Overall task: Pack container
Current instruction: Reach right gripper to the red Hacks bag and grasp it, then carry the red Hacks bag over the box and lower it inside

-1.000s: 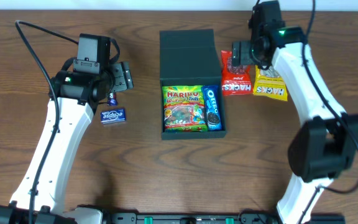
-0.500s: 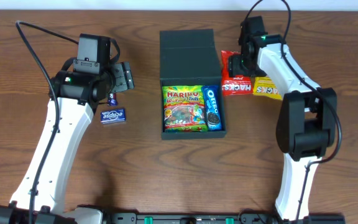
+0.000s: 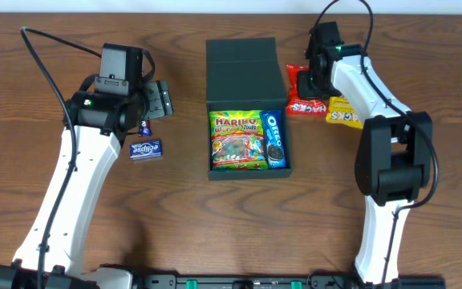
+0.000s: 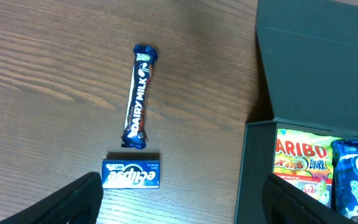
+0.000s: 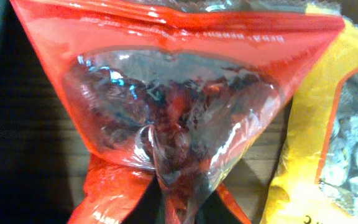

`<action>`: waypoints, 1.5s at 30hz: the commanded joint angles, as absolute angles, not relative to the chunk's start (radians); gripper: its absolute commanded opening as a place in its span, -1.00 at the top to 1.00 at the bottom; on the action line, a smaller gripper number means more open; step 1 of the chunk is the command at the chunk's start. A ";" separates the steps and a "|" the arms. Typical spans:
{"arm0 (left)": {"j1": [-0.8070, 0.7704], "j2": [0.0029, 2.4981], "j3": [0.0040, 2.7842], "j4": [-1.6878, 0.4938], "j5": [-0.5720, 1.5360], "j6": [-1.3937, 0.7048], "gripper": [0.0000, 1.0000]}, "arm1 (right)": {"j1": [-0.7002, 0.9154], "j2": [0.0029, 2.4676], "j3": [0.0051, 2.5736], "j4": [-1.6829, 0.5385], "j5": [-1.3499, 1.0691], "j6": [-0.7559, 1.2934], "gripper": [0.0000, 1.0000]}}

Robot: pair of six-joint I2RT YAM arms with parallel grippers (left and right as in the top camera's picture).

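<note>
One glossy, crinkled red packet (image 5: 179, 124) bunches in the right tool (image 3: 314, 80); the left tool (image 4: 188, 202) gapes wide.

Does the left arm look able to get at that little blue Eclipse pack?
Probably yes. The Eclipse pack lies bare on the table near the left tool, whose jaws stand open; the Dairy Milk bar lies apart from it.

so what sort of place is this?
Probably a robot lab bench: left arm and right arm at a wood table, red Hacks packet and eclipse box staged beside an open container.
</note>
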State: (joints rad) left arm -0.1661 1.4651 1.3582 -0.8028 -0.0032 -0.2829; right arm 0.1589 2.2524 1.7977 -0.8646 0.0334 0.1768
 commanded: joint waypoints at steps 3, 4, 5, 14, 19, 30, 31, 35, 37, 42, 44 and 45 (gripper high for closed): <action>-0.163 1.465 1.372 -0.803 0.000 -0.269 -0.66 | 0.145 2.240 1.824 -0.889 0.062 0.177 0.98; -0.163 1.465 1.372 -0.803 0.000 -0.268 -0.65 | 0.145 2.223 1.834 -0.890 0.070 0.178 0.97; -0.163 1.464 1.372 -0.803 0.000 -0.268 -0.65 | 0.145 2.207 1.842 -0.890 0.075 0.178 0.97; -0.161 1.395 1.372 -0.804 -0.011 -0.241 -0.66 | 0.171 1.948 1.873 -0.851 -0.062 -0.090 0.98; -0.141 1.304 1.372 -0.805 -0.011 -0.220 -0.66 | 0.225 1.865 1.873 -0.859 -0.234 -0.395 0.98; -0.080 1.041 1.372 -0.857 -0.010 -0.145 -0.82 | 0.359 1.859 1.869 -1.026 -0.313 -0.776 0.97; -0.080 1.025 1.372 -0.862 -0.010 -0.144 -0.82 | 0.368 1.859 1.868 -1.040 -0.329 -0.808 0.97; -0.080 0.962 1.372 -0.896 -0.010 -0.137 -0.84 | 0.396 1.861 1.839 -1.050 -0.379 -0.916 0.97; -0.080 0.945 1.372 -0.915 -0.010 -0.134 -0.88 | 0.403 1.870 1.832 -1.051 -0.381 -0.937 0.97; -0.080 0.936 1.372 -0.966 -0.009 -0.134 -0.90 | 0.418 1.929 1.829 -1.058 -0.388 -0.939 0.97; -0.080 0.936 1.372 -0.976 -0.007 -0.134 -0.90 | 0.425 1.963 1.829 -1.060 -0.393 -0.939 0.97; -0.080 0.936 1.372 -0.979 -0.007 -0.134 -0.91 | 0.427 1.978 1.829 -1.060 -0.393 -0.939 0.98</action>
